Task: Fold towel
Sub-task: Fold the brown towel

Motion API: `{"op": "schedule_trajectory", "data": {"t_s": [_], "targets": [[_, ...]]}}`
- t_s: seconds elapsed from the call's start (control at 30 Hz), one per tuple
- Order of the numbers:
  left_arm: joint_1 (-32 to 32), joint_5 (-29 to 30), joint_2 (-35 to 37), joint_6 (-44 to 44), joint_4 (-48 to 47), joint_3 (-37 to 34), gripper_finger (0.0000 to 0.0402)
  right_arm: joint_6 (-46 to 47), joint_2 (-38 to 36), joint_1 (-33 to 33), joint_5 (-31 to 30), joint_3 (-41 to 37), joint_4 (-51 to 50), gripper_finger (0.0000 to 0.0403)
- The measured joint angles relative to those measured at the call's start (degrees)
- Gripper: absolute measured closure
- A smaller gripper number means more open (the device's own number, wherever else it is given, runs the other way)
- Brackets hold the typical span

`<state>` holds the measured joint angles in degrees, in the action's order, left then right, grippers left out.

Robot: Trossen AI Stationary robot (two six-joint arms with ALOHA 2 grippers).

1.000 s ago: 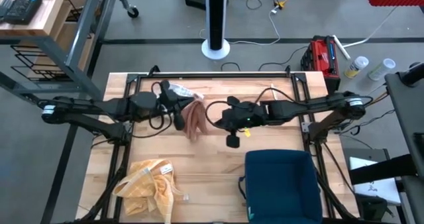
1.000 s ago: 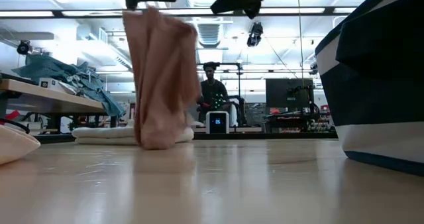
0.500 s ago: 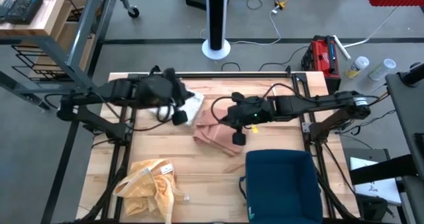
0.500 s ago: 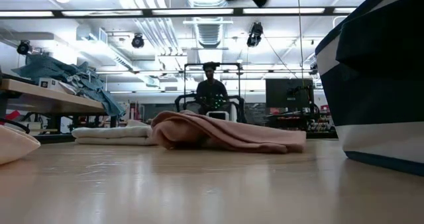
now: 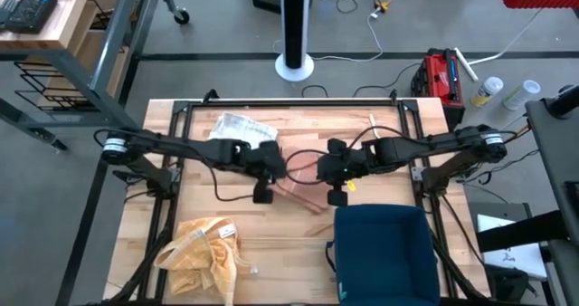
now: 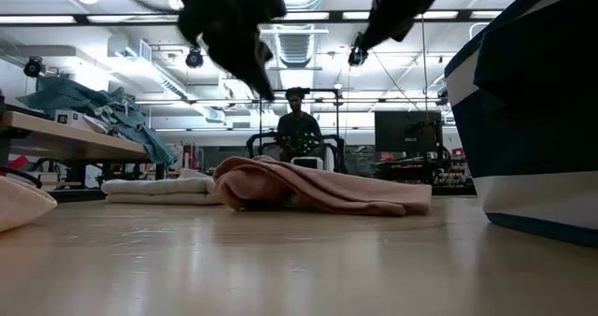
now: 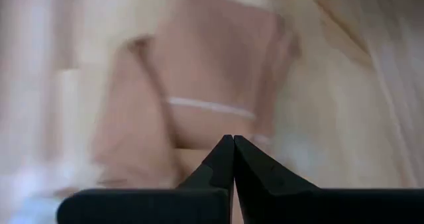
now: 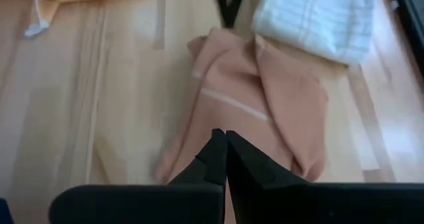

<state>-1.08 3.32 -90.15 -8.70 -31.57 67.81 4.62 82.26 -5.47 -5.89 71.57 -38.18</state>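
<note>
A salmon-pink towel (image 5: 298, 188) lies crumpled on the table's middle, its underside flat on the wood (image 6: 318, 187). My left gripper (image 5: 263, 196) hovers above the towel's left end, shut (image 7: 233, 139), with the towel (image 7: 212, 85) ahead of it. My right gripper (image 5: 339, 197) hovers above the towel's right end, also shut (image 8: 220, 134), and looks over the towel (image 8: 265, 98). In the low view both grippers (image 6: 257, 73) (image 6: 378, 31) hang clear above the cloth.
A folded white towel (image 5: 237, 127) lies at the far left of the table. A yellow cloth (image 5: 206, 252) is bunched near the left near corner. A dark blue bin (image 5: 384, 252) stands at the near right. Bare wood shows in front of the pink towel.
The pink towel, which hung from my left gripper a second ago, has fallen and now lies spread in a low heap on the table. My left gripper swung toward the far edge, then came back right and nearer over the towel. My right gripper shifted slightly right.
</note>
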Motion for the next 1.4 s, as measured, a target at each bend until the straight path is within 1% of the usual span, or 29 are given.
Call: {"op": "schedule_trajectory", "data": {"t_s": [0.07, 0.17, 0.23, 0.4, 0.57, 0.67, 0.77, 0.93, 1.07, 1.17, 1.27, 1.37, 1.4], "targets": [[0.0, -1.35, -1.42, -1.39, 4.33, -2.2, 0.0401, 0.71, -0.05, -0.53, 0.05, -0.39, 0.73, 0.0403], [0.0, -1.34, -2.97, -1.78, 7.12, -4.99, 0.0399, 1.5, -0.16, -1.3, 0.03, -0.59, 0.51, 0.0403], [0.03, -1.34, -4.11, -1.8, 11.03, -6.4, 0.0392, 1.53, -0.17, -1.87, 0.01, -0.77, 0.32, 0.0403], [0.0, -1.38, -6.37, -1.82, 14.44, -8.03, 0.0362, 1.82, -0.26, -2.14, 0.04, -1.18, 0.17, 0.0403], [0.0, -1.75, -7.72, -1.86, 16.69, -8.96, 0.0321, 1.52, -0.57, -2.17, -0.09, -1.38, 0.92, 0.0403], [0.0, -1.82, -8.06, -1.8, 20.14, -9.71, 0.0296, 0.62, -2.33, -2.53, -0.12, -1.47, 1.48, 0.0403], [0.0, -1.79, -8.13, -1.8, 20.51, -11.0, 0.0275, -0.17, -5.59, -2.8, -0.15, -1.92, 3.31, 0.0403], [0.07, 0.25, -8.19, -1.35, 20.99, -11.89, 0.0261, -0.17, -11.01, -2.78, -0.22, -5.59, 7.0, 0.0403], [0.13, 1.46, -8.26, -1.2, 22.3, -12.15, 0.0268, 0.73, -15.07, -2.78, -0.31, -11.49, 13.42, 0.0403], [0.15, 1.76, -8.17, -1.17, 23.85, -12.24, 0.0287, 2.09, -16.67, -2.78, -0.32, -16.43, 18.59, 0.0403], [0.15, 1.95, -7.94, -1.88, 25.53, -12.13, 0.0323, 3.75, -17.0, -2.78, -0.77, -20.5, 22.33, 0.0403], [0.26, 2.95, -7.85, -2.15, 25.74, -12.0, 0.0376, 6.2, -16.91, -2.78, -2.23, -23.44, 24.33, 0.0403], [0.28, 3.5, -7.77, -2.15, 25.53, -11.97, 0.0388, 6.78, -16.56, -2.78, -2.85, -24.14, 25.11, 0.0403]]}}
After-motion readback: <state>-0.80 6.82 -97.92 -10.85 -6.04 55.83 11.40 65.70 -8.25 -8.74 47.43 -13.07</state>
